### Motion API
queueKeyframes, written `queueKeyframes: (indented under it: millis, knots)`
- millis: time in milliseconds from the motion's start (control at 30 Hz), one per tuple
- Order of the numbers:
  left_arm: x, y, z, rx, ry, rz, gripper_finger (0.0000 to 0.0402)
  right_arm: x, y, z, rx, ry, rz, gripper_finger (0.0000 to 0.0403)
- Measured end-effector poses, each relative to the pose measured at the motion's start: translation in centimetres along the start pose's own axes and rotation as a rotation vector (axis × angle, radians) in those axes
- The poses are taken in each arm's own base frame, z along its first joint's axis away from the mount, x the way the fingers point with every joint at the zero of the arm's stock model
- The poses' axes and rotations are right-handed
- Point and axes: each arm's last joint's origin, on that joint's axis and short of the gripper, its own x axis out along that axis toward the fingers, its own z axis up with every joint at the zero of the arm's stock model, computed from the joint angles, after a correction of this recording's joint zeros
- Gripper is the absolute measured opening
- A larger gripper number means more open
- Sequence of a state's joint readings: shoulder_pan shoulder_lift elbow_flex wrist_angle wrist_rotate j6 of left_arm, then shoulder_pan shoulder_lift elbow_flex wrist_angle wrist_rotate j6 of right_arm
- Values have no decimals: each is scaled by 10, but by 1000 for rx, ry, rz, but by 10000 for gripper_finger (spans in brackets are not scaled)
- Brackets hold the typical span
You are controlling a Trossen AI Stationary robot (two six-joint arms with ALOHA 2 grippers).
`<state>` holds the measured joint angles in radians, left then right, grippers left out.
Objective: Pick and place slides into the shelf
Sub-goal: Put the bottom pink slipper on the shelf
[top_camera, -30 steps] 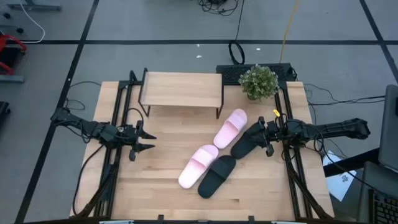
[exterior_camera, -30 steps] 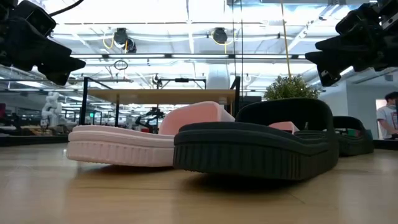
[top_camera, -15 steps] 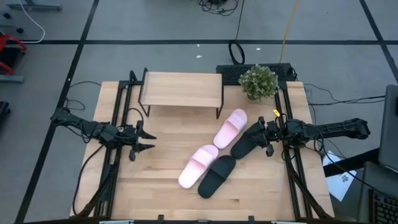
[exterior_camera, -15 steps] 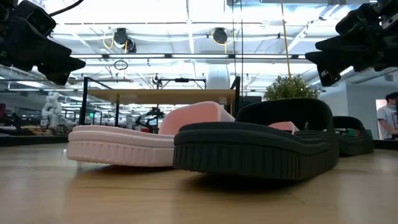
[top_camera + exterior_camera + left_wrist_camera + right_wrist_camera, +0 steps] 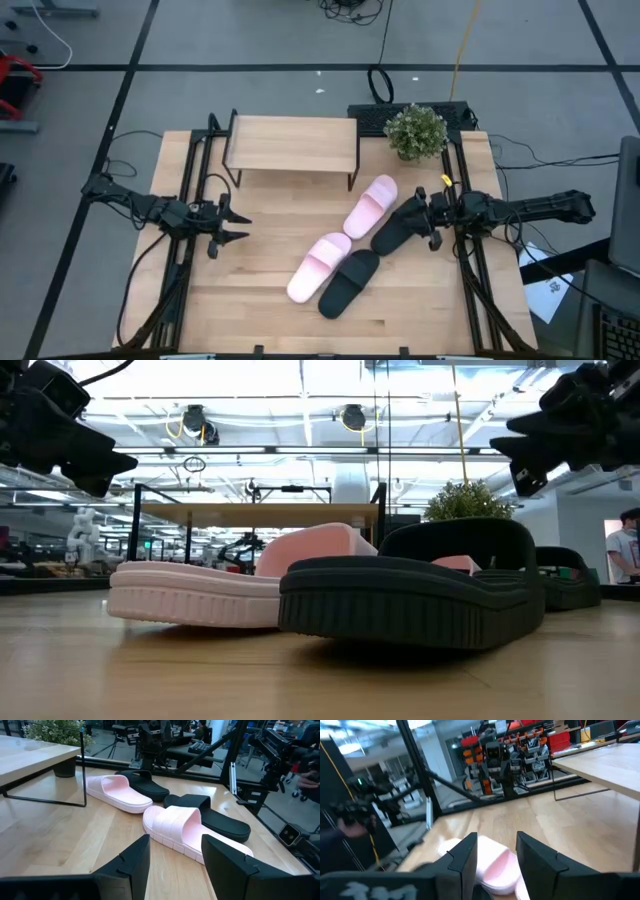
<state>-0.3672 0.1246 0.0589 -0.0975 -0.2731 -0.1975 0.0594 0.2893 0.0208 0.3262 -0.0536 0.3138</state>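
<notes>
Two pale pink slides (image 5: 370,207) (image 5: 319,267) and two black slides (image 5: 349,283) (image 5: 396,228) lie sole-down in a loose cluster on the table's right half. The shelf (image 5: 293,145), a light plank on thin black legs, stands at the far middle with nothing on it. My left gripper (image 5: 240,224) hovers open at the table's left side, pointing toward the slides (image 5: 195,827). My right gripper (image 5: 422,220) hovers open above the far black slide's right end; the low view shows it (image 5: 520,450) high above the table. A pink slide (image 5: 495,867) shows beyond its fingers.
A potted plant (image 5: 416,131) stands at the far right corner, just right of the shelf. Black frame rails (image 5: 190,250) (image 5: 470,270) run along the table's left and right sides. Bare wood lies between the shelf and the slides and on the left half.
</notes>
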Motion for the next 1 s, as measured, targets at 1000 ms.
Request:
queueKeyframes:
  millis: [1000]
  knots:
    - [6,-28,41,-191,-379,-249,175,16,56,65,-105,-387,467,128]
